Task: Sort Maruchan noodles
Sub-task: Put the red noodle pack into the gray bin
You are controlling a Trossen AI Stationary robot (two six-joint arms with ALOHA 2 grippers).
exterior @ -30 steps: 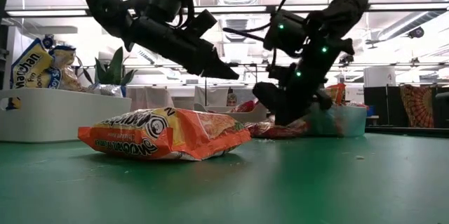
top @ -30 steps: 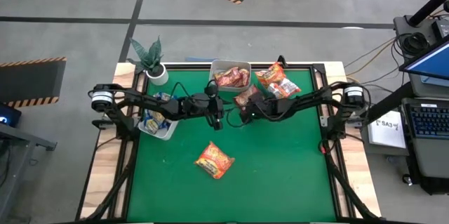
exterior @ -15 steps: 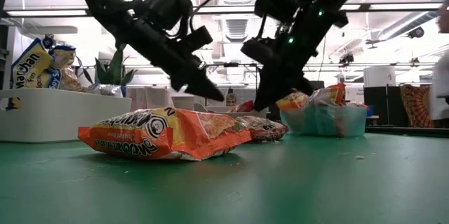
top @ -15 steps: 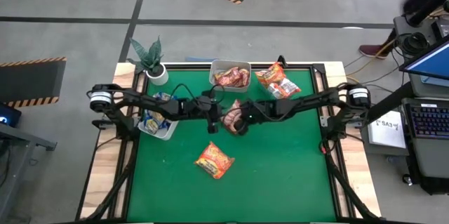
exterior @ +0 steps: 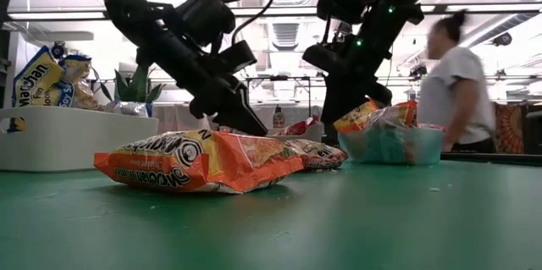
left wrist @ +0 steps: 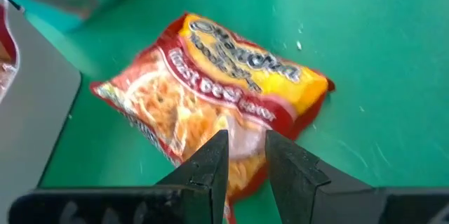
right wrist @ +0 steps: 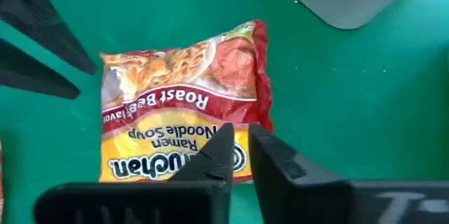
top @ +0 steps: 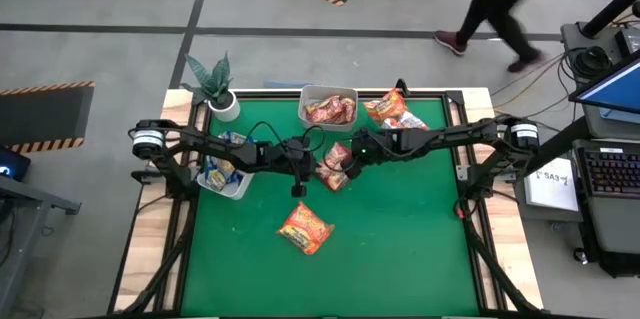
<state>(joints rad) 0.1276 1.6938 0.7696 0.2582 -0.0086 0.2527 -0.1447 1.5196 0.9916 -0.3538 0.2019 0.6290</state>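
- While the flat orange crinkly plastic ramen packet (top: 305,228) lies untouched toward the green mat's (top: 400,259) front edge, leave it.
- At mat centre, the left gripper (top: 298,180), fingers narrowly parted and empty, should straddle the dark red roast-beef packet (top: 334,163) squarely.
- Just beyond, the right gripper (top: 352,156), fingers almost together and empty, should clear away first.
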